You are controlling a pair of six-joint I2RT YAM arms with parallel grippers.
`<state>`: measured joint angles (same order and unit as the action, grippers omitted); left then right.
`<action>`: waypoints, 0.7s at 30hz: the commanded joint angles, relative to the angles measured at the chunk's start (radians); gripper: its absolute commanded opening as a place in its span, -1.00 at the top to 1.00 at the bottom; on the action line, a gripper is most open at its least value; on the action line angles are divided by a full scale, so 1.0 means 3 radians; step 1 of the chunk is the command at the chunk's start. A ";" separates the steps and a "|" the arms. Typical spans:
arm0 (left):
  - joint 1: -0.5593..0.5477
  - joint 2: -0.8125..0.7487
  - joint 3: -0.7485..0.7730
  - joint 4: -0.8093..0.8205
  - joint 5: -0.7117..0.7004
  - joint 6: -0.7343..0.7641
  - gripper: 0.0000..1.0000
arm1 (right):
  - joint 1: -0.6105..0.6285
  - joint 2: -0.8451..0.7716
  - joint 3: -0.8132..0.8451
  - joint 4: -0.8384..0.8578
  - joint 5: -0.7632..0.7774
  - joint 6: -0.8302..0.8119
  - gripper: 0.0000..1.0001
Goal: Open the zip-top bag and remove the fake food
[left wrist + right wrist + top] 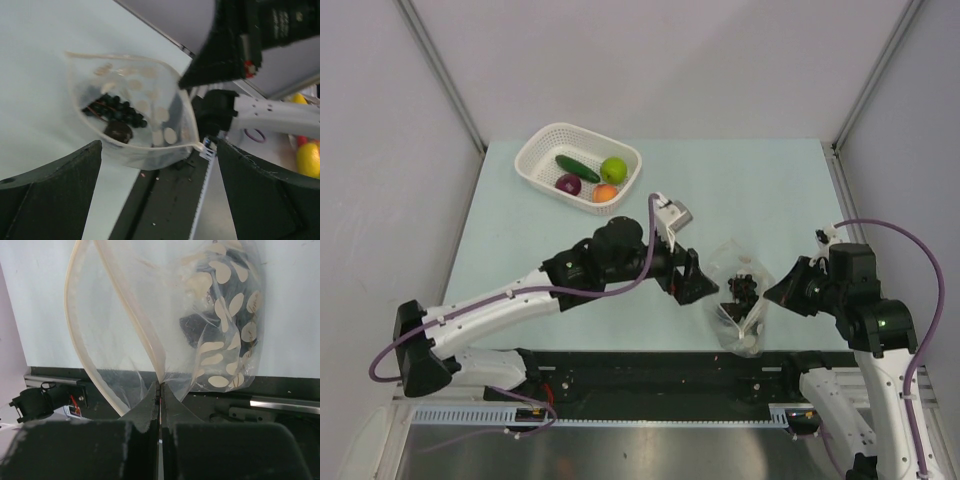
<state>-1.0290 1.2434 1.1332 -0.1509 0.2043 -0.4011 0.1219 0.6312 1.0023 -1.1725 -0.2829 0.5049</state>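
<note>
The zip-top bag [728,258] lies near the table's front edge, between my two grippers, with its mouth open. Dark grapes [745,290] are inside it, and they show through the open mouth in the left wrist view [116,111]. My right gripper [160,386] is shut on the rim of the bag [225,315] beside the zip strip. In the top view it [770,293] is at the bag's right side. My left gripper [157,200] is open and empty, its jaws wide apart just before the bag's mouth [135,145]. In the top view it [705,285] is at the bag's left.
A white perforated basket [535,150] stands at the back left. It holds a dark green cucumber [577,167], a lime-green ball [613,170], a purple onion piece [568,184] and an orange-red fruit [605,193]. A black rail [650,372] runs along the table's front edge.
</note>
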 commanded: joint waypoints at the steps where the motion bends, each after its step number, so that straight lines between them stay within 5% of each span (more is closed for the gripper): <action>1: -0.0241 0.0140 -0.0019 0.0395 0.0335 -0.0258 -0.99 | -0.0012 0.0008 -0.0017 0.0119 -0.0182 -0.0057 1.00; 9: -0.0625 0.0886 0.0951 -0.0697 -0.0450 0.0130 -0.99 | -0.0012 -0.0069 -0.0074 0.0155 -0.0202 -0.0067 1.00; 12: -0.0604 0.1274 0.1390 -0.1187 -0.0640 0.0070 -0.80 | -0.0013 -0.0120 -0.0099 0.0150 -0.0213 -0.0037 1.00; 15: -0.0594 0.1724 0.1795 -0.1571 -0.0660 -0.0033 -0.35 | -0.0013 -0.0145 -0.0079 0.0130 -0.0223 -0.0062 1.00; 21: -0.0594 0.1940 0.1812 -0.1533 -0.0614 -0.0161 -0.10 | -0.0013 -0.0212 -0.0074 -0.0003 -0.0172 -0.0093 1.00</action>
<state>-1.2064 1.8294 1.6535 -0.5537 0.0433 -0.4210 0.1211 0.5919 0.9726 -1.1545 -0.3305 0.4980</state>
